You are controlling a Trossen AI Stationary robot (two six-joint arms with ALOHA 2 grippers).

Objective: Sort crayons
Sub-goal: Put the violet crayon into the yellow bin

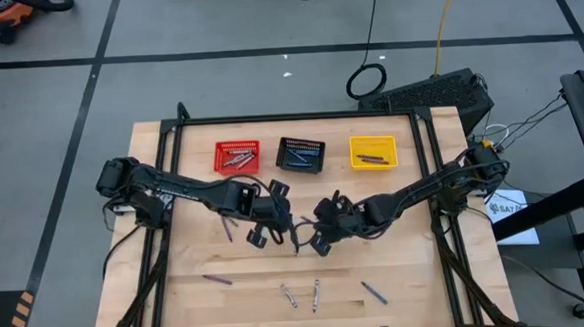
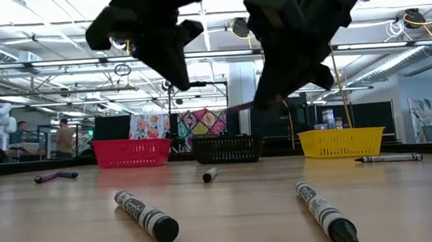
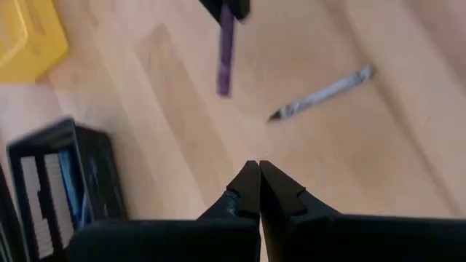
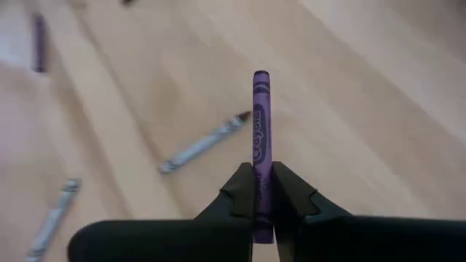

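Note:
My right gripper [image 4: 262, 175] is above the table's middle [image 1: 319, 238] and is shut on a purple crayon [image 4: 261, 124]. My left gripper [image 3: 259, 171] hangs shut and empty just to its left [image 1: 265, 228]; its wrist view shows the held crayon [image 3: 226, 54] ahead. Loose crayons lie flat on the table: a purple one [image 1: 216, 280], two grey ones [image 1: 289, 296] [image 1: 316, 295] and a bluish one [image 1: 374, 292] near the front, and another purple one [image 1: 227, 228] under the left arm. My right gripper pinches the purple crayon's rear end [image 4: 261, 193] between its two fingers. The crayon lies along the fingers and sticks out ahead of their tips. It [image 2: 238, 106] is lifted clear of the table and points toward the left gripper.
Three mesh baskets stand in a row at the far side: red [image 1: 238, 156], black [image 1: 301, 154] and yellow [image 1: 372, 151], each with some crayons inside. A dark frame [image 1: 270, 118] rims the table. The two grippers are close together.

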